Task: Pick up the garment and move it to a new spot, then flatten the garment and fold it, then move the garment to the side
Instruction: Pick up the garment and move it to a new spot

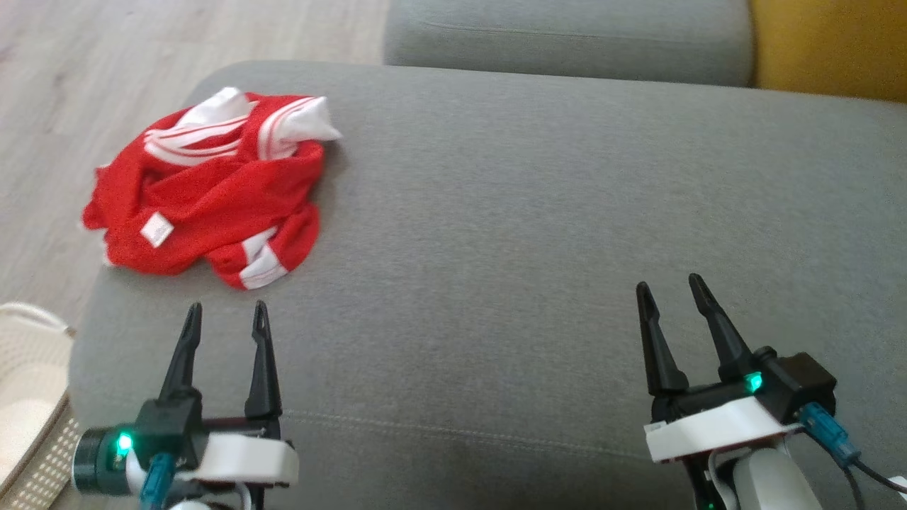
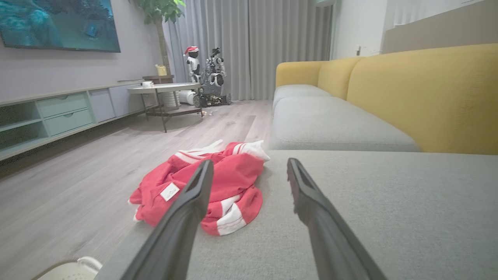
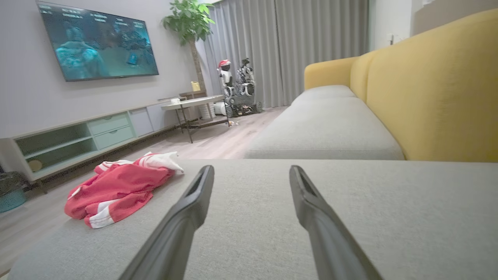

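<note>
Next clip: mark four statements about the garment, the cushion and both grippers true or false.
1. The crumpled red-and-white garment lies on the grey fabric sofa cushion. True.
2. The left gripper is shut on the garment. False: it is open, short of the garment.
3. The right gripper is open and empty. True.
4. The garment is folded flat mid-cushion. False: it is bunched near the cushion's left edge.

seat cushion (image 1: 538, 212): bare centre and right, free passage
red garment (image 1: 205, 191): heaped at far-left corner
yellow backrest (image 1: 829, 42): walls far right
</note>
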Robot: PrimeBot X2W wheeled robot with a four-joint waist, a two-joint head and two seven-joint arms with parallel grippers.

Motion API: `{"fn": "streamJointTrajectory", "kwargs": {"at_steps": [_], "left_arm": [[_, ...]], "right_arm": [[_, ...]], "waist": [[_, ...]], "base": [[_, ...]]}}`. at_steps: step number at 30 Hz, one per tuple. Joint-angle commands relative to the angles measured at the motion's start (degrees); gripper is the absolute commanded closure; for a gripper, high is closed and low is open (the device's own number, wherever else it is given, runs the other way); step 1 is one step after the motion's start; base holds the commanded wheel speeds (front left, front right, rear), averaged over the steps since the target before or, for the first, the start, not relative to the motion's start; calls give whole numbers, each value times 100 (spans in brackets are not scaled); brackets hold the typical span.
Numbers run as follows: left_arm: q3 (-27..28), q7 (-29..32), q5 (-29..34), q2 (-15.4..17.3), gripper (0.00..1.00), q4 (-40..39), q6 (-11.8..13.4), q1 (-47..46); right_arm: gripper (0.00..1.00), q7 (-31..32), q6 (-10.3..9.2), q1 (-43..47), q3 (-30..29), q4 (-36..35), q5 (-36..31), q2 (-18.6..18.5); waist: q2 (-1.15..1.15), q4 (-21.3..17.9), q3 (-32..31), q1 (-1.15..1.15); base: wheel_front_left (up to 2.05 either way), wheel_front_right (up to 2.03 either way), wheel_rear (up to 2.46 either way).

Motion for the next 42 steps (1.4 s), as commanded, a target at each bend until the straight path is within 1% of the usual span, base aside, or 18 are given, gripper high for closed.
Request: {"fn": "streamJointTrajectory", "kwargs": {"at_steps": [1, 9, 15, 20, 22, 23, 25, 27, 30, 33, 37, 42], "left_arm": [[196, -70, -25, -17, 0, -236, 23, -84], [252, -70, -33, -29, 0, -284, -9, -103], [258, -70, 0, -35, 0, -292, -25, -229], [256, -70, 50, -21, 0, -435, -78, -564], [277, -70, 9, 12, 0, -500, -164, -861], [304, -70, -70, 24, 0, -480, -257, -1056], [366, -70, -121, 168, 0, -332, -486, -1571], [462, -70, -179, 317, 0, -107, -687, -2189], [645, -70, -286, 519, 0, 437, -899, -3134], [745, -36, -390, 763, 0, 1305, -1077, -3959], [699, 384, -475, 1096, 0, 2417, -1257, -5012], [673, 1076, -872, 1282, 0, 3653, -1395, -6094]], "right_arm": [[0, -66, 43, -109, 152, -188, -72, -15], [0, -66, 43, -119, 130, -173, -53, -15], [0, -66, 43, -190, 123, -157, -94, -15], [0, -66, 43, -294, 107, -156, -210, -15], [0, -66, 43, -374, 93, -166, -305, -15], [0, -66, 43, -425, 77, -173, -363, -15], [0, -66, 43, -555, 60, -184, -509, -15], [0, -66, 43, -729, 62, -205, -681, -22], [0, -66, 43, -959, 73, -270, -837, -134], [0, -66, 43, -1135, 108, -331, -892, -253], [0, -66, 43, -1260, 99, -470, -918, -374], [0, -66, 43, -1316, 88, -648, -963, -540]], "waist": [[0, 182, -36, 0], [0, 521, 41, 0], [0, 661, 219, 0], [0, 714, 484, 0], [0, 730, 683, 0], [0, 746, 796, 0], [0, 769, 1072, 0], [0, 776, 1398, 0], [0, 763, 1779, 0], [0, 698, 2043, 0], [0, 620, 2328, 0], [0, 510, 2666, 0]], "base": [[0, 0, 0], [0, 0, 0], [0, 0, 0], [0, 0, 0], [0, 0, 0], [0, 0, 0], [0, 0, 0], [0, 0, 0], [0, 0, 0], [0, 0, 0], [0, 0, 0], [0, 0, 0]]}}
